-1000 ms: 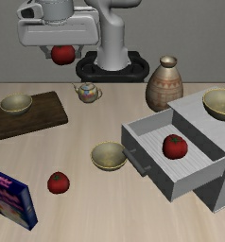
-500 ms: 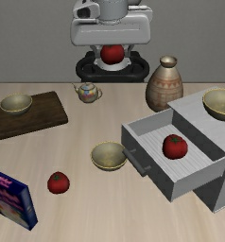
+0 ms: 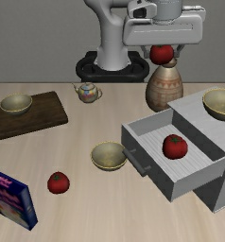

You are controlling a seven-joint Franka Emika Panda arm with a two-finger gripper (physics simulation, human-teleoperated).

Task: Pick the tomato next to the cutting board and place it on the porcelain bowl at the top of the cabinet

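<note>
Round, glossy red tomato (image 3: 163,55), clamped between the fingers of the tool (image 3: 163,51), hangs just above the striped vase (image 3: 165,87). The arm is raised high, tool pointing down, well apart from the porcelain bowl (image 3: 219,104) atop the cabinet (image 3: 195,121).

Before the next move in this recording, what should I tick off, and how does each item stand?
1. Held tomato clamped in the gripper: ok.
2. Held tomato lifted off the table: ok.
3. Porcelain bowl on the cabinet empty: ok.
4. Gripper over the porcelain bowl: not ok, it hangs over the vase, to the exterior view's left of the bowl.
5. Gap between held tomato and vase neck: cannot tell.
</note>
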